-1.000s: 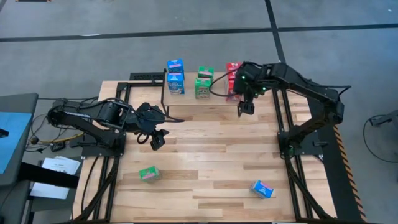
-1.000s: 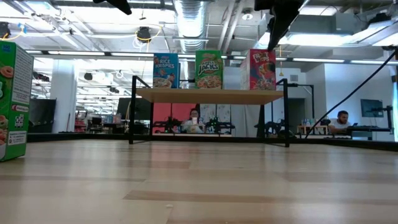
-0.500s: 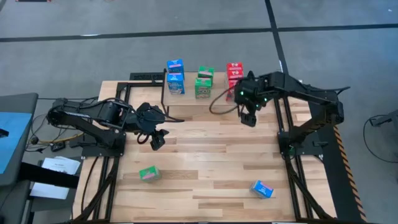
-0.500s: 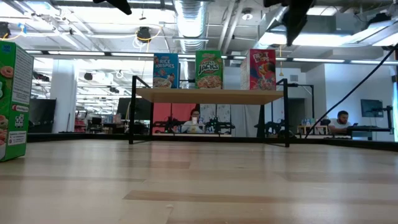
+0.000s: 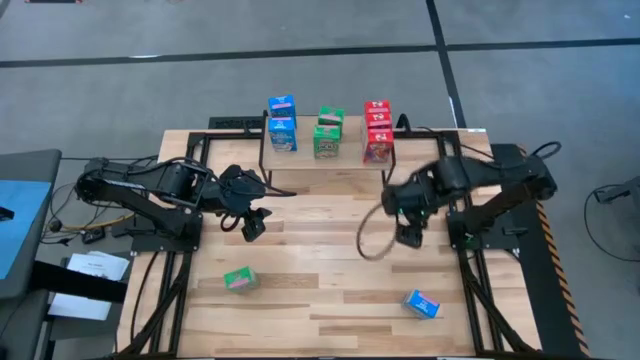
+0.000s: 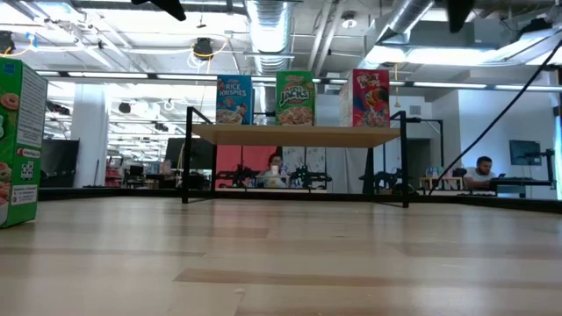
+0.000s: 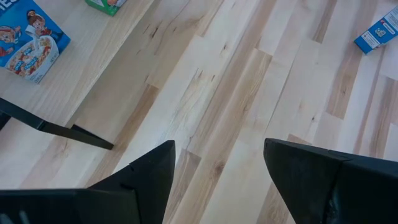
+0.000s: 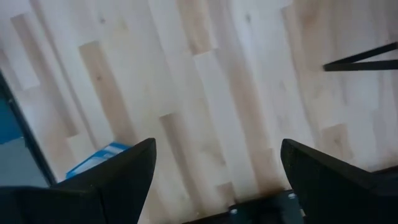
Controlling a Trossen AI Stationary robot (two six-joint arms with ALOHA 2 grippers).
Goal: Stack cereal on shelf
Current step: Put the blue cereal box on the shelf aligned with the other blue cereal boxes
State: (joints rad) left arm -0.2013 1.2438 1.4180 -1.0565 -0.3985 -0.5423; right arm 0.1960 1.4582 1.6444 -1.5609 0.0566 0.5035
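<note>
**High view: right arm free to fetch the blue box**

High view shows two boxes standing upright near the counter's front edge: a blue cereal box (image 5: 421, 303) towards the right corner, a green cereal box (image 5: 238, 279) towards the left. Above mid-counter the right gripper (image 5: 408, 235) hangs with fingers spread wide and empty; best to lower squarely over the blue box and close across its narrow faces. The left gripper (image 5: 252, 224) waits left of centre, fingers half apart, holding nothing. Along the back edge, the shelf (image 5: 345, 158) carries blue, green and red boxes, upright.
</note>
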